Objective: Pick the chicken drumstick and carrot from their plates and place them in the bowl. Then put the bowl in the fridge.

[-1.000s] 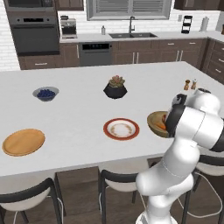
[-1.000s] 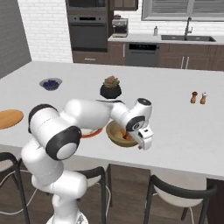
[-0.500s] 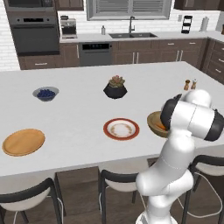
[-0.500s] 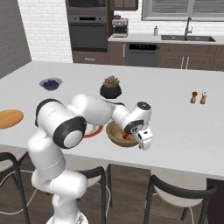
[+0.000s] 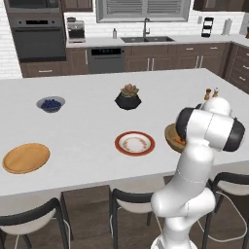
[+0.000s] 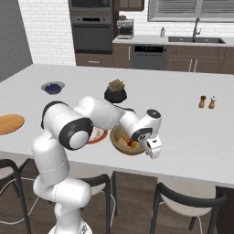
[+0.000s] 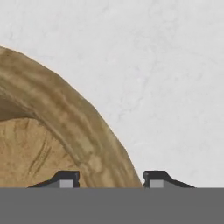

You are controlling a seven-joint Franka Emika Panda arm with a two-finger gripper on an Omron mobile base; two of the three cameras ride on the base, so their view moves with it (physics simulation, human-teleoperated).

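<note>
- Nearest to you, the gripper (image 7: 111, 180) sits low over the near edge of the wooden bowl (image 7: 65, 118). In the hand view, one dark fingertip (image 7: 65, 179) is inside the bowl and the other is outside, with the thick tan rim between them.
- The jaws straddle the bowl's wall at a narrow-to-middling gap. You cannot tell from the pictures whether the tips actually press on the rim.
- In the right base view, the gripper (image 6: 153, 147) hangs at the bowl's (image 6: 119, 145) right edge, close to the front edge of the white desk (image 6: 183, 128).
- Inside the bowl you can see a small orange piece, the carrot (image 6: 131, 142), lying with something reddish-brown. This may be the chicken drumstick, but it is too small to make out.
- In the left base view, the bowl (image 5: 171, 136) is mostly hidden behind the white arm, and a bit of orange shows inside it.
- Just left of the bowl is the red-rimmed plate (image 5: 134, 143), its cream centre bare.
- Far to the left, well apart from the bowl, lies the plain wooden plate (image 5: 26, 157), also bare.
- Farther back, near the middle of the desk, stands a black pot (image 5: 128, 100) holding a succulent.
- To its left is a small grey-blue bowl (image 5: 50, 103) holding blueberries.
- At the right, beyond the arm, stand two small shakers (image 6: 207, 101) side by side.
</note>
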